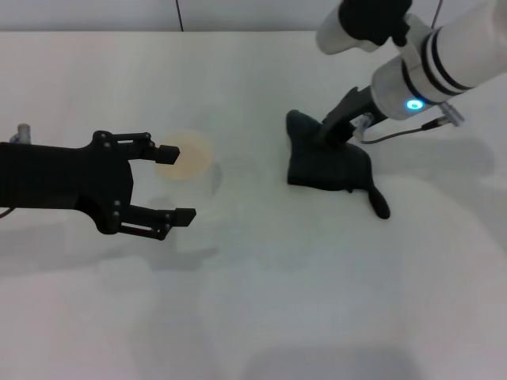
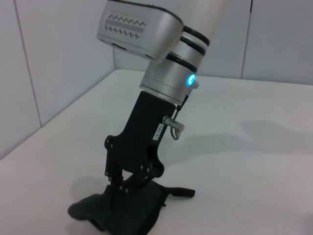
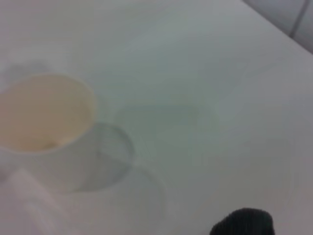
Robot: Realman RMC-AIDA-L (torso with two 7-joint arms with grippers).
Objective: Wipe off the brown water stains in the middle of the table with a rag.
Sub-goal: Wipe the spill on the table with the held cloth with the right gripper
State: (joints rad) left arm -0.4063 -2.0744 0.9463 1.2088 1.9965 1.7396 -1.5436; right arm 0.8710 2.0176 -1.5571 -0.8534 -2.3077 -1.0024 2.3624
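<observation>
The near-black rag (image 1: pixel 317 170) lies right of the middle of the white table (image 1: pixel 261 301), its narrow tail pointing toward the front right. My right gripper (image 1: pixel 333 142) stands on it from above, shut on the cloth. The left wrist view shows the gripper (image 2: pixel 122 193) pressed into the rag (image 2: pixel 134 215). A dark edge of the rag (image 3: pixel 242 223) shows in the right wrist view. No brown water stain shows on the bare table; it is hidden or gone. My left gripper (image 1: pixel 176 184) is open at the left, level with the table's middle.
A clear plastic cup with an orange-tinted rim (image 1: pixel 192 157) stands by my left gripper's far fingertip; it also shows in the right wrist view (image 3: pixel 44 112). A wall runs along the table's far edge.
</observation>
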